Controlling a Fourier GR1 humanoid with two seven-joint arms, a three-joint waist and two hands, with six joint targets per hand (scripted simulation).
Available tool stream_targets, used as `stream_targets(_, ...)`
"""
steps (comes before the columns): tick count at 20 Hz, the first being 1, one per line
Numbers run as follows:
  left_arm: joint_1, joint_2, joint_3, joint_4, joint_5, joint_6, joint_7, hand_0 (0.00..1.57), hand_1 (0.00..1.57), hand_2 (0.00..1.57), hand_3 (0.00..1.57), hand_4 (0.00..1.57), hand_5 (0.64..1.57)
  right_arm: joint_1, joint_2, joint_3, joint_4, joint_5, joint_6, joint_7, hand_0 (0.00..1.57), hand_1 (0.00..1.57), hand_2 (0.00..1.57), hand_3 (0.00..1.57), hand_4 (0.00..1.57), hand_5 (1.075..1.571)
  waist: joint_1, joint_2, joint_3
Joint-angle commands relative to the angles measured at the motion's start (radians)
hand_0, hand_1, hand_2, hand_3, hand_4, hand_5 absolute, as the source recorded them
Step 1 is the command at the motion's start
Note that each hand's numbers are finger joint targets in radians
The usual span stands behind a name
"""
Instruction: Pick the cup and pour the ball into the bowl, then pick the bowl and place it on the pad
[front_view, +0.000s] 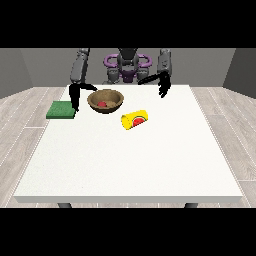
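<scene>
A brown wooden bowl stands on the white table near its far edge, with a small red ball inside it. A yellow cup with a red watermelon print lies on its side just in front and to the right of the bowl. A green pad rests at the table's far left. The hand at the view's left hangs between the pad and the bowl, fingers pointing down and relaxed, holding nothing. The hand at the view's right hovers right of the bowl, fingers loosely extended, also holding nothing.
The robot's purple and grey torso stands behind the table's far edge. A wide bare stretch of the table lies between the cup and the near edge. Wooden floor surrounds the table.
</scene>
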Motion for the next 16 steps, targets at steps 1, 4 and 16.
stream_targets(1, -0.023, -0.032, -0.090, -0.088, -0.009, 0.012, 0.074, 0.00, 0.00, 0.00, 0.00, 0.00, 1.547, 0.008, -0.001, -0.042, 0.114, -0.011, 0.008, -0.134, 0.00, 0.00, 0.00, 0.00, 0.21, 1.546, 0.067, 0.036, 0.0014)
stream_targets(4, -0.024, -0.018, -0.056, -0.096, 0.002, -0.025, 0.073, 0.00, 0.00, 0.00, 0.00, 0.00, 1.554, -0.036, -0.052, -0.061, 0.147, -0.043, 0.052, -0.054, 0.00, 0.00, 0.00, 0.00, 0.26, 1.549, 0.070, 0.023, 0.0009)
stream_targets(16, -0.040, -0.002, -0.068, -0.142, 0.017, -0.076, 0.071, 0.00, 0.00, 0.00, 0.00, 0.00, 1.562, -0.006, 0.044, -0.072, 0.084, -0.070, -0.002, -0.082, 0.00, 0.00, 0.00, 0.00, 0.23, 1.532, 0.143, 0.065, 0.0004)
